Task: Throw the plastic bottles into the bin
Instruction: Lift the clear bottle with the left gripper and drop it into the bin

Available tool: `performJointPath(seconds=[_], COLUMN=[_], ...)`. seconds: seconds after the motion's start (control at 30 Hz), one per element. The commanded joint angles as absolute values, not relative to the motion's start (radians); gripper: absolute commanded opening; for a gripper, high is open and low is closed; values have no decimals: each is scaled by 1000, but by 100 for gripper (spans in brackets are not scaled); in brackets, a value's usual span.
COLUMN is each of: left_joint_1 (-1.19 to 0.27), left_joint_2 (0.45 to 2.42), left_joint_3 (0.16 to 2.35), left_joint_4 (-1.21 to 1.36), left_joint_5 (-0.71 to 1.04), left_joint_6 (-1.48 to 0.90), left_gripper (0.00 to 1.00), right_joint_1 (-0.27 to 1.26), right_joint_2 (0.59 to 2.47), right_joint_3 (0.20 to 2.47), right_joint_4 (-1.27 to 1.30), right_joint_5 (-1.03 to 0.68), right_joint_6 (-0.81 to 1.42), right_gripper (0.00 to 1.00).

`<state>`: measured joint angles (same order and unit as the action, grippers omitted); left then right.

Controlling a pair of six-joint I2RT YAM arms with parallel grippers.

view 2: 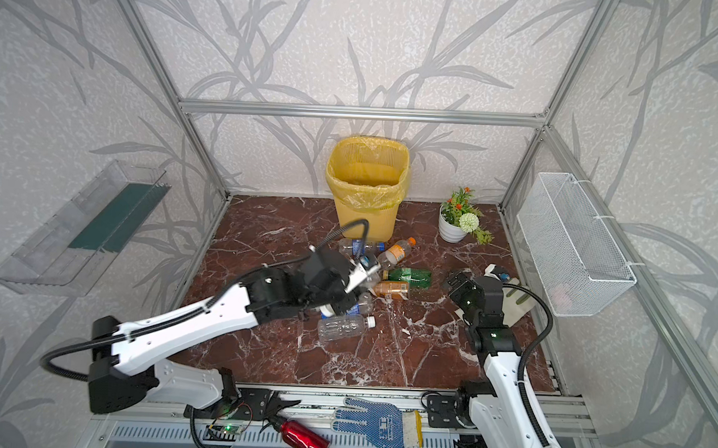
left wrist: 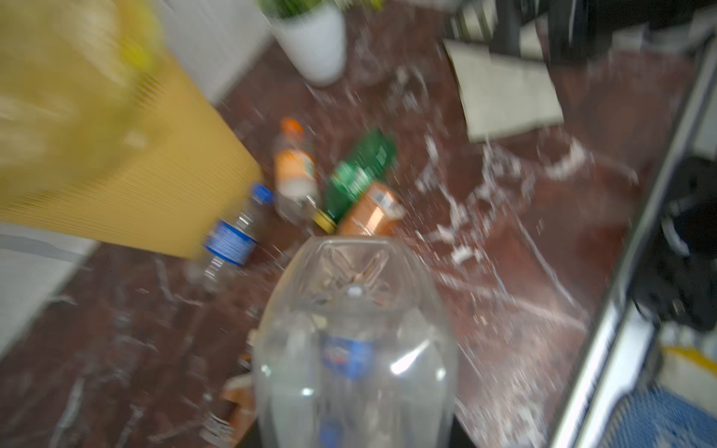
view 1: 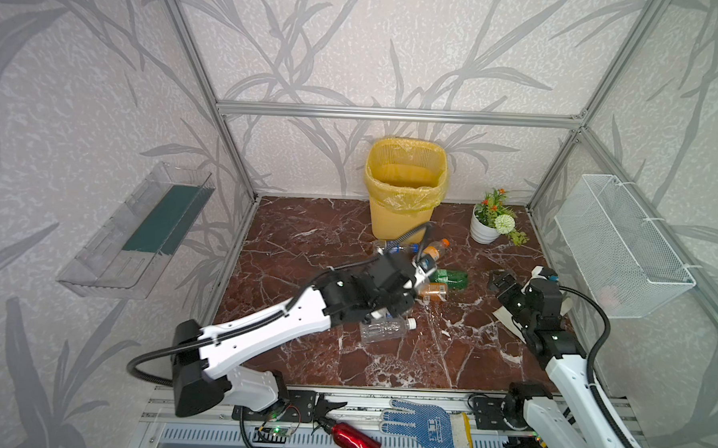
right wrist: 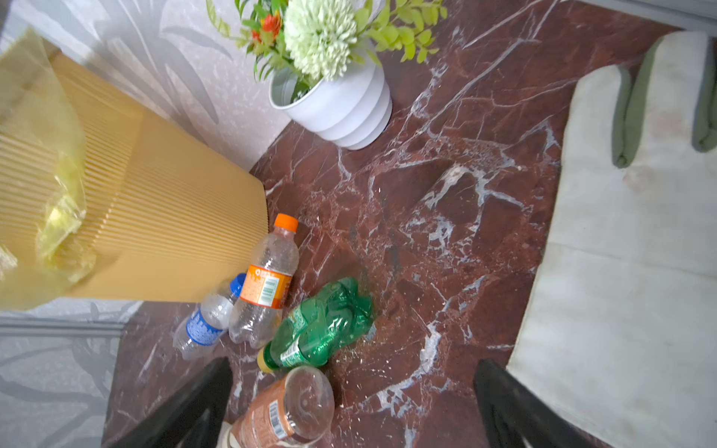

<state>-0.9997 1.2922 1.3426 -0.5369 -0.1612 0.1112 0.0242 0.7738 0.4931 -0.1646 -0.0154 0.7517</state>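
One clear bottle [left wrist: 353, 349] sits pinched in the left end effector [view 1: 421, 273], above the table [view 1: 298, 239]. I'd carry it well over the rim of the bin [view 1: 405, 181] at the back wall before letting go. Four more bottles [view 1: 450, 278] lie clustered underneath, with a white-capped bottle [view 1: 382, 330] nearer me. The right end effector [view 1: 497, 278] hovers spread and empty beside them, and a flower pot [view 1: 484, 232] and pale glove [right wrist: 620, 232] crowd that side.

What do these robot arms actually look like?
The left arm and right arm match: white shells with a black toothed strip, black joints and bases, a ribbed black cable looping beside each. Green lights dot the right arm's joints. The right pincer has two black fingers; the left pincer looks black and white.
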Motion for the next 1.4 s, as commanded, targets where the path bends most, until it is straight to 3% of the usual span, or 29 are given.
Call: performJointPath(seconds=[0.0, 0.13, 0.3, 0.5, 0.6, 0.7, 0.8, 0.87, 1.0, 1.37], left_joint_1=[-921, -841, -743, -574, -541, -541, -545, -548, -559, -559], left_joint_2=[1149, 1123, 1254, 1621, 1891, 2077, 2105, 2070, 1950, 1555], left_joint_3=[1430, 1557, 1669, 1865, 2118, 2419, 2527, 2521, 2380, 1669], left_joint_4=[-267, -68, 57, 90, 5, -130, -99, -72, -28, 159], left_joint_5=[-240, -167, -88, 71, 80, 83, 91, 82, 71, -28], left_joint_6=[266, 360, 354, 39, -58, -89, -114, -108, -74, -93], left_gripper=[33, 36, 37, 38, 44, 65, 90, 99, 99, 99], right_joint_1=[20, 20, 20, 21, 22, 22, 22, 22, 22, 30], right_joint_2=[796, 797, 772, 783, 806, 802, 772, 761, 765, 776], right_joint_3=[566, 588, 601, 616, 616, 627, 622, 617, 600, 574], right_joint_4=[-171, -172, -180, -189, -189, -206, -223, -234, -243, -290], right_joint_5=[-67, -69, -58, -103, -131, -153, -135, -130, -144, -181], right_joint_6=[646, 608, 587, 571, 580, 581, 568, 564, 582, 691], right_gripper=[97, 97, 97, 96, 95, 94, 94, 94, 94, 94])
